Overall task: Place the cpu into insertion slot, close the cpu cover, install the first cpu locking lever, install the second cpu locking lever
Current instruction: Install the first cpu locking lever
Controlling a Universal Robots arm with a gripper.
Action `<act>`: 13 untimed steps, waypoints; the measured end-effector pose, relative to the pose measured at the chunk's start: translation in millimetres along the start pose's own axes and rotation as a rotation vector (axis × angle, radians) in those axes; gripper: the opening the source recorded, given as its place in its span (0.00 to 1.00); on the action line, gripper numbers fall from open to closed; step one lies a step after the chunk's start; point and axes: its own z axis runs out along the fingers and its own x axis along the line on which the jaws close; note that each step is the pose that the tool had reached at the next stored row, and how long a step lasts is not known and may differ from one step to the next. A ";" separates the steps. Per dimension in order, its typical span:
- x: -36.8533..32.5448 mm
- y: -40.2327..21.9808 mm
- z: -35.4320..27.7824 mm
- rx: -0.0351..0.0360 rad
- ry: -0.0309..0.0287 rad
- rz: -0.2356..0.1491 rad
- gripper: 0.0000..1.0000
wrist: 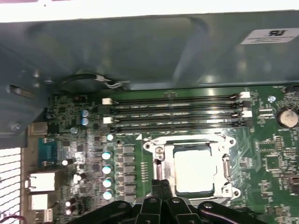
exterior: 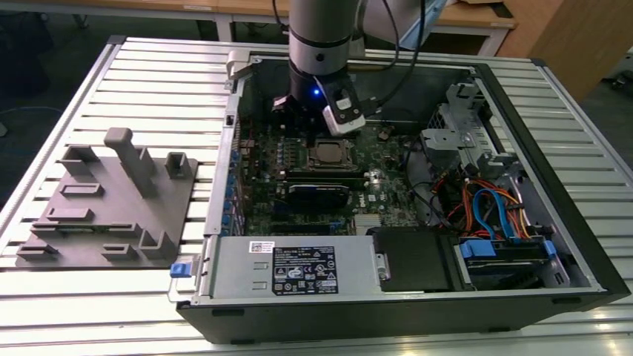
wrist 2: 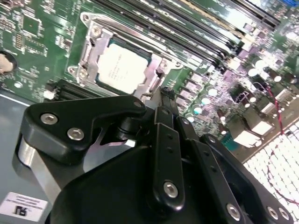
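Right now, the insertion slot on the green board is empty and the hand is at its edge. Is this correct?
Not empty: the cpu sits in the insertion slot, as the first wrist view shows. The hand is at its edge.

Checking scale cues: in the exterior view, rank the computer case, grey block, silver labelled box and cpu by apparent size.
Largest to smallest:
1. computer case
2. grey block
3. silver labelled box
4. cpu

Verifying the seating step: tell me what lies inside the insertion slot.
The cpu lies flat inside the insertion slot, silver-grey top up. Whatever lies beneath it is covered, and the gripper hides part of one slot edge.
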 end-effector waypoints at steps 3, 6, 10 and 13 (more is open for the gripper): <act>3.6 -0.2 0.0 -0.0001 -0.0001 0.000 0.10; 6.3 -0.5 -0.1 0.0001 0.0001 0.000 0.10; 12.8 -0.9 -0.2 -0.0003 0.0000 0.000 0.10; 16.8 -1.1 -0.2 -0.0007 -0.0002 0.000 0.10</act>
